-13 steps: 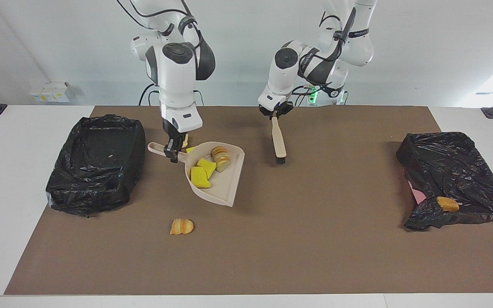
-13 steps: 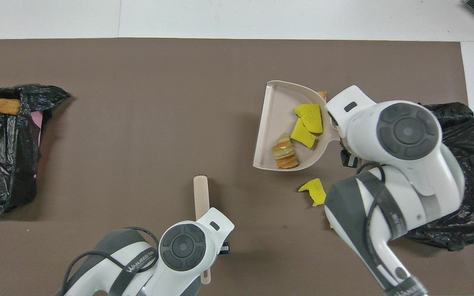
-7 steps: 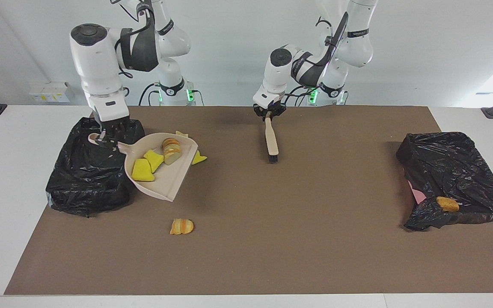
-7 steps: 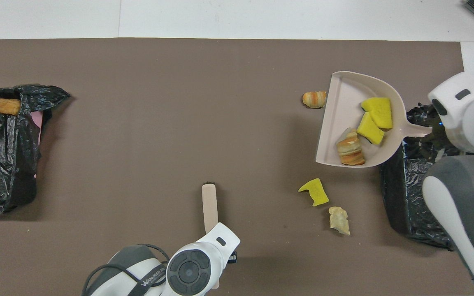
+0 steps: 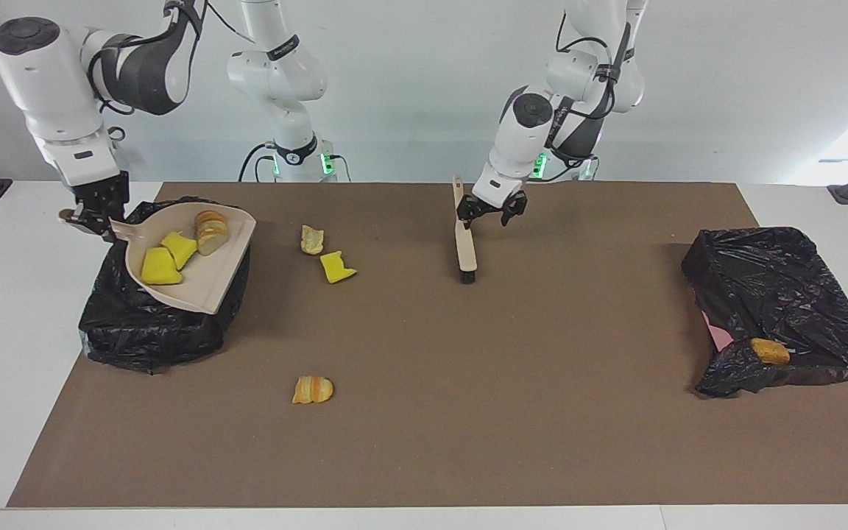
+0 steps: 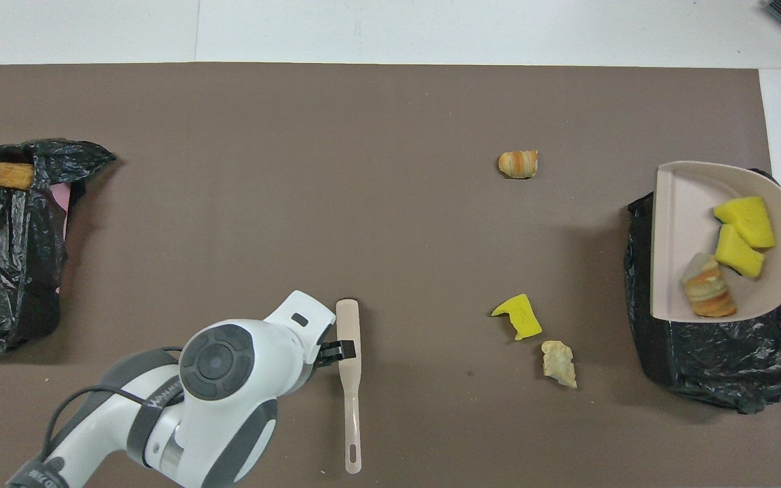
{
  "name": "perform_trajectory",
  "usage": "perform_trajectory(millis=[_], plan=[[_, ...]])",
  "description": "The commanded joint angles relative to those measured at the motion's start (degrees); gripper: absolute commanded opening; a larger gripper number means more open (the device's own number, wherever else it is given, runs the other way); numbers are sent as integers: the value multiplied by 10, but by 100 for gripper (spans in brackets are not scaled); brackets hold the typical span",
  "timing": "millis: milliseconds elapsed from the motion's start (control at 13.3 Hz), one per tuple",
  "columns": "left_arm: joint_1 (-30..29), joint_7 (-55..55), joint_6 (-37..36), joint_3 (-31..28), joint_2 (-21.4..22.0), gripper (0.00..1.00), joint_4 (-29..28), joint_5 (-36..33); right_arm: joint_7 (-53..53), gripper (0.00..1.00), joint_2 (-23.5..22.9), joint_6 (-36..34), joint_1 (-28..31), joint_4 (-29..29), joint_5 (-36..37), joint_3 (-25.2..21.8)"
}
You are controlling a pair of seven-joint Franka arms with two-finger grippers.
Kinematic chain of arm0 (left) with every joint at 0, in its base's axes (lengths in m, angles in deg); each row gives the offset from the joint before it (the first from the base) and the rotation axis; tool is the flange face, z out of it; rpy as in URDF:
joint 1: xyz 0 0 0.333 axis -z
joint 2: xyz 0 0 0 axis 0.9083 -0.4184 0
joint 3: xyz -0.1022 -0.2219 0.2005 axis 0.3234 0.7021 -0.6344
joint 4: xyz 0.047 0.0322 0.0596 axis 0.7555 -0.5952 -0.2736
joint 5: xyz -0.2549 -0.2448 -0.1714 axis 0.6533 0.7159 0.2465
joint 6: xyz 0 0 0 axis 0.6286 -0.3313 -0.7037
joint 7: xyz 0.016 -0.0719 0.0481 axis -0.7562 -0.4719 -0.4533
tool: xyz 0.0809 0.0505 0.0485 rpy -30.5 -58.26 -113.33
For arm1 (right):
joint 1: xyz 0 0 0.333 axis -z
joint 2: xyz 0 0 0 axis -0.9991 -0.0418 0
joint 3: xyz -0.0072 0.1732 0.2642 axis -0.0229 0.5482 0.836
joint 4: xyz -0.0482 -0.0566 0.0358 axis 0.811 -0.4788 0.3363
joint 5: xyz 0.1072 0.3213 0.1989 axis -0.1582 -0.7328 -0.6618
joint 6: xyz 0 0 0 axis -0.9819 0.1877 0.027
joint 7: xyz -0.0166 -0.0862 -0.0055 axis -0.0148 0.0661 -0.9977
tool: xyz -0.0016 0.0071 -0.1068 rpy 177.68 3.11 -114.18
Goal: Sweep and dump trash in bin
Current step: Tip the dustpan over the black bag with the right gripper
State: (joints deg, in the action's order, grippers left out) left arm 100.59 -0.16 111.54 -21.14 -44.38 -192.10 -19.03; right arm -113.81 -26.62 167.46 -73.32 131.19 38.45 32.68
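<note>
My right gripper (image 5: 90, 218) is shut on the handle of the beige dustpan (image 5: 199, 283), holding it tilted over the black-lined bin (image 5: 152, 331) at the right arm's end. The dustpan (image 6: 678, 224) carries two yellow sponge chunks (image 6: 743, 234) and a striped bread piece (image 6: 706, 295). On the mat lie a yellow chunk (image 5: 337, 266), a pale bread scrap (image 5: 312, 239) and a striped bread piece (image 5: 313, 389). My left gripper (image 5: 492, 211) is open beside the beige brush (image 5: 464, 243), which lies on the mat (image 6: 348, 379).
A second black-lined bin (image 5: 777, 294) stands at the left arm's end, with a bread piece (image 5: 770, 350) on its rim and pink showing under the bag. The brown mat (image 6: 295, 169) covers most of the white table.
My right arm has carried the loaded dustpan from the mat to over the bin. My left gripper has opened and let go of the brush, which now lies on the mat.
</note>
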Motion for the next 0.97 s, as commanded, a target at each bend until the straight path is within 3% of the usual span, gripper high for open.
perform_trajectory(millis=[0,75,225,449,899], plan=[[-80,-88,-14,5,-47,100,61,0,-56,0,45,47,22,63,14,6],[-103,-111,-15,5,-64,100,83,-1,-66,0,57,79,24,86,68,6],[-153,-161,-18,5,-87,100,118,-6,-66,0,85,118,37,128,102,6],[-205,-175,-41,5,-98,100,170,-33,-53,0,95,148,37,145,199,6],[-311,-267,-192,6,-114,100,320,-49,65,0,107,117,8,159,416,18]])
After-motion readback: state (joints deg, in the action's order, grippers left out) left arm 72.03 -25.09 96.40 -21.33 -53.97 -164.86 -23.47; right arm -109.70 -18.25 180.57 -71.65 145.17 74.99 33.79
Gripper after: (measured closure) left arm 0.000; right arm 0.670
